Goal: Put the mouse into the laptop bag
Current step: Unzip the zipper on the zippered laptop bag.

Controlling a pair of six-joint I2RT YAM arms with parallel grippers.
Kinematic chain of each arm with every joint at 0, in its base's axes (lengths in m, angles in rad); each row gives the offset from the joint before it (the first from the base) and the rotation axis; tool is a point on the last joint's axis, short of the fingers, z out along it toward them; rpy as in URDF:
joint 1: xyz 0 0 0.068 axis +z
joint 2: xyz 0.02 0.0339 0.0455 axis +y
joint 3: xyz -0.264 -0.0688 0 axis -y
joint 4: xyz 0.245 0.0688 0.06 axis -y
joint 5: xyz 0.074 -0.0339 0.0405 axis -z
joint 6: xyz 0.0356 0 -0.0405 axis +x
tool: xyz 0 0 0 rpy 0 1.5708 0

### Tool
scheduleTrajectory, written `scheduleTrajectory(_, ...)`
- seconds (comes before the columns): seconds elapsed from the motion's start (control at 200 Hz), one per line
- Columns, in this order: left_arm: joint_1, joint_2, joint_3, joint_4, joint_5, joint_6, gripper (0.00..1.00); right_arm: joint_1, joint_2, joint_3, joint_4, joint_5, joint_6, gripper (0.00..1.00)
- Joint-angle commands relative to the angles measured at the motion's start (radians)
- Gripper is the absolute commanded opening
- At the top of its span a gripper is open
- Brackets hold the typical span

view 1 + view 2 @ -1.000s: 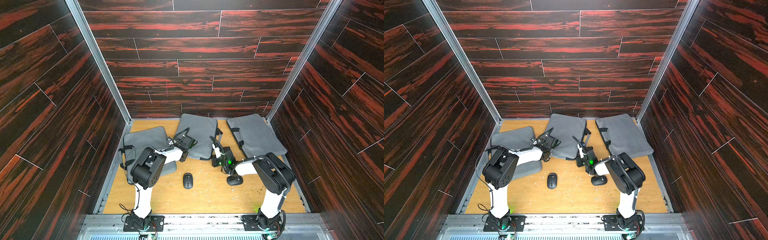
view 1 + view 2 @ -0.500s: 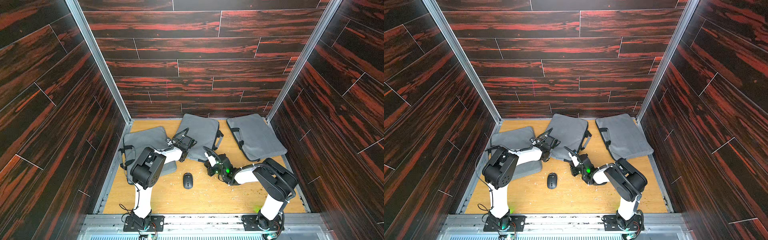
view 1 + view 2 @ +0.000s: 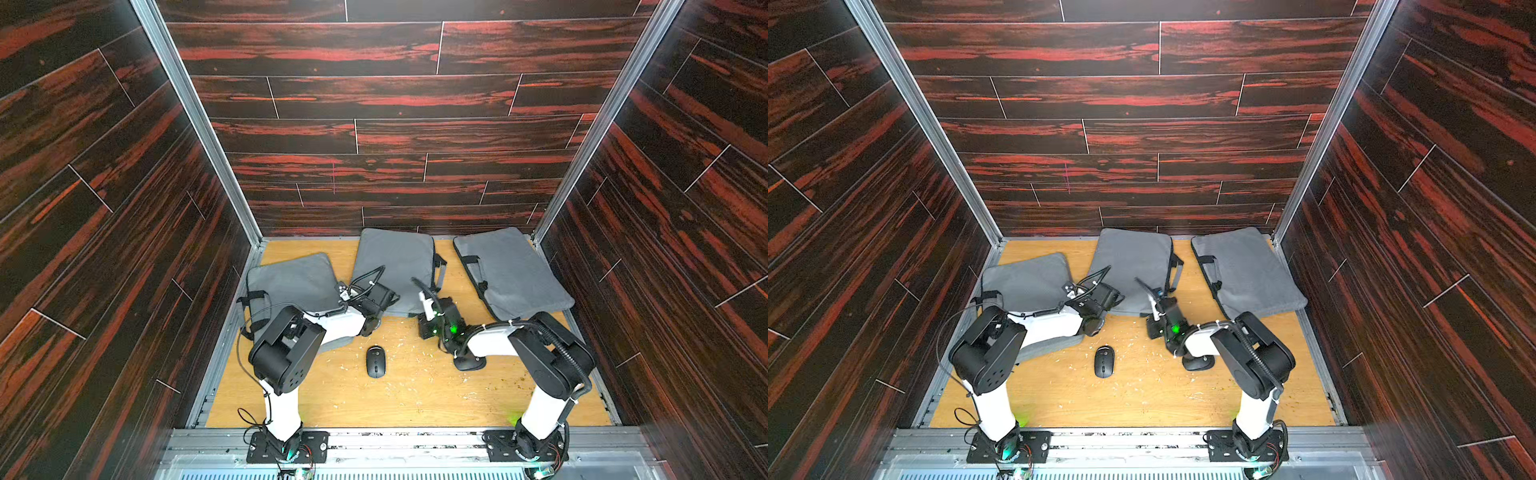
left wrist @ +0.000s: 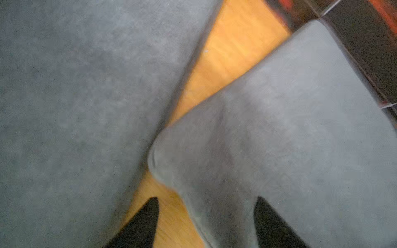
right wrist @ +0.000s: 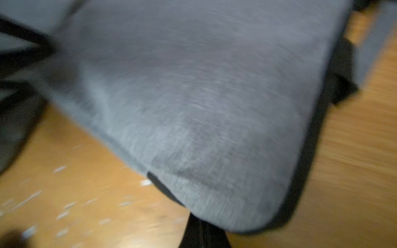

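Note:
The black mouse [image 3: 375,362] [image 3: 1104,362] lies on the wooden floor between the two arms, touched by nothing. Three grey laptop bags lie flat at the back: left [image 3: 291,282], middle [image 3: 395,266] [image 3: 1133,262] and right [image 3: 511,270]. My left gripper [image 3: 380,297] [image 4: 207,204] is open, its jaws straddling the corner of a grey bag [image 4: 279,139] without pinching it. My right gripper [image 3: 424,302] [image 5: 203,234] is shut at the middle bag's [image 5: 193,85] near right corner, and that corner hides its tips.
A second dark mouse [image 3: 469,363] [image 3: 1198,362] sits under the right forearm. Dark wood-panelled walls close in the floor [image 3: 415,399] on three sides. Pale flecks litter the boards. Bag handles [image 3: 440,266] stick out between the middle and right bags.
My left gripper has opened from shut. The right arm moved only a little and stayed at the middle bag's corner. The mouse has not moved.

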Motion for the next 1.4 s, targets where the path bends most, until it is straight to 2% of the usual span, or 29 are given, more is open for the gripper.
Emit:
scheduleTrajectory(0.0,0.017,-0.031,0.017,-0.066,-0.09,0.009,0.81,-0.011,0.0,-0.02,-0.008,0.025,0.038,0.0)
scheduleTrajectory(0.235,0.043,0.048,0.059,-0.047,-0.027,0.034,0.84,-0.012,0.008,-0.023,0.006,-0.009,0.056,0.0)
scheduleTrajectory(0.326,0.043,0.085,0.084,-0.031,0.01,0.042,0.78,-0.011,0.013,-0.024,0.012,-0.026,0.057,0.0)
scheduleTrajectory(0.366,0.043,0.097,0.096,-0.035,0.023,0.049,0.69,-0.011,0.015,-0.024,0.013,-0.037,0.058,0.0)
scheduleTrajectory(0.406,0.043,0.104,0.107,-0.044,0.031,0.048,0.54,-0.011,0.019,-0.022,0.013,-0.049,0.059,0.0)
scheduleTrajectory(0.456,0.043,0.11,0.115,-0.053,0.036,0.047,0.3,-0.007,0.022,-0.021,0.014,-0.065,0.06,0.0)
scheduleTrajectory(0.491,0.042,0.111,0.116,-0.053,0.039,0.045,0.19,-0.004,0.025,-0.02,0.017,-0.074,0.061,0.0)
scheduleTrajectory(0.536,0.043,0.112,0.117,-0.051,0.041,0.043,0.09,0.006,0.03,-0.016,0.021,-0.086,0.066,0.0)
scheduleTrajectory(0.611,0.043,0.114,0.116,-0.05,0.045,0.042,0.0,0.031,0.041,0.0,0.022,-0.103,0.07,0.0)
scheduleTrajectory(0.902,0.04,0.087,0.106,-0.064,0.04,0.048,0.0,0.112,0.084,0.079,0.009,-0.134,0.096,0.0)
scheduleTrajectory(0.927,0.04,0.077,0.105,-0.08,0.031,0.048,0.05,0.114,0.079,0.076,0.009,-0.133,0.102,0.0)
scheduleTrajectory(0.972,0.04,0.048,0.099,-0.114,0.01,0.048,0.17,0.114,0.051,0.064,0.01,-0.135,0.116,0.15)
scheduleTrajectory(1.012,0.04,0.012,0.093,-0.15,-0.016,0.052,0.3,0.114,0.016,0.052,0.0,-0.139,0.133,0.36)
scheduleTrajectory(1.102,0.04,-0.098,0.058,-0.214,-0.084,0.082,0.5,0.118,-0.102,0.008,-0.024,-0.17,0.189,0.86)
scheduleTrajectory(1.142,0.04,-0.169,0.043,-0.238,-0.111,0.111,0.55,0.117,-0.16,-0.015,-0.036,-0.184,0.232,0.97)
scheduleTrajectory(1.262,0.056,-0.283,0.019,-0.288,-0.188,0.241,0.66,0.118,-0.301,-0.065,-0.078,-0.247,0.334,0.99)
scheduleTrajectory(1.393,0.089,-0.258,0.102,-0.429,-0.228,0.358,0.76,0.117,-0.395,-0.078,-0.106,-0.364,0.454,0.98)
